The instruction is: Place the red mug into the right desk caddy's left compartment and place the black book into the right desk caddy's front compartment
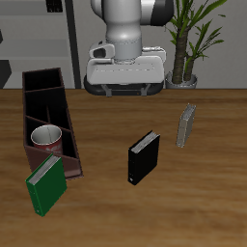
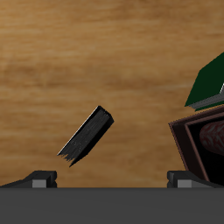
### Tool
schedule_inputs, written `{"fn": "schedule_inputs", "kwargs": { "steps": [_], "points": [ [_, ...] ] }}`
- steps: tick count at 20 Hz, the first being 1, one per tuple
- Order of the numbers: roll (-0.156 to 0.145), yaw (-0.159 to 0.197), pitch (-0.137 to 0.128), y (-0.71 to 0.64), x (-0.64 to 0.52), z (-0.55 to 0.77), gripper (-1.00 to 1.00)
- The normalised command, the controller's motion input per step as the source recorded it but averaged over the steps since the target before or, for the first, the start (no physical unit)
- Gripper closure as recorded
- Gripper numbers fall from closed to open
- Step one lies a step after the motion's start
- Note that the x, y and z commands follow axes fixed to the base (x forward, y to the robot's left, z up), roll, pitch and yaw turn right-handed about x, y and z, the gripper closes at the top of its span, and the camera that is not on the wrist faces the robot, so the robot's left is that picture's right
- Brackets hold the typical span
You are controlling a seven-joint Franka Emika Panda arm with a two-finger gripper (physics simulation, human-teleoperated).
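Pincer (image 1: 123,89) open and empty, high at the table's back; black book (image 1: 143,157) stands clear on bare wood beside right desk caddy (image 1: 39,96).

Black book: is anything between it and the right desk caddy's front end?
The black book stands alone on bare table. At the right desk caddy's front end, the green book stands just before it, so it could hinder placement there.

Exterior high, frontal; wrist downward; both show black book (image 1: 143,157).
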Motion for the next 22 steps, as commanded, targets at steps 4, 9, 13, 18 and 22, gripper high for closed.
{"fn": "schedule_inputs", "kwargs": {
  "steps": [4, 9, 13, 18, 22],
  "points": [
    [-0.058, -0.021, -0.009, 0.02, 0.1, 0.01, -1.0],
    [-0.001, -0.032, 0.012, 0.14, 0.09, -0.09, -1.0],
    [0.013, -0.061, 0.0, 0.19, 0.06, -0.08, -1.0],
    [0.004, -0.091, 0.012, 0.24, 0.22, -0.12, -1.0],
    [0.009, -0.031, 0.008, 0.15, 0.17, -0.15, -1.0]
  ]
}}
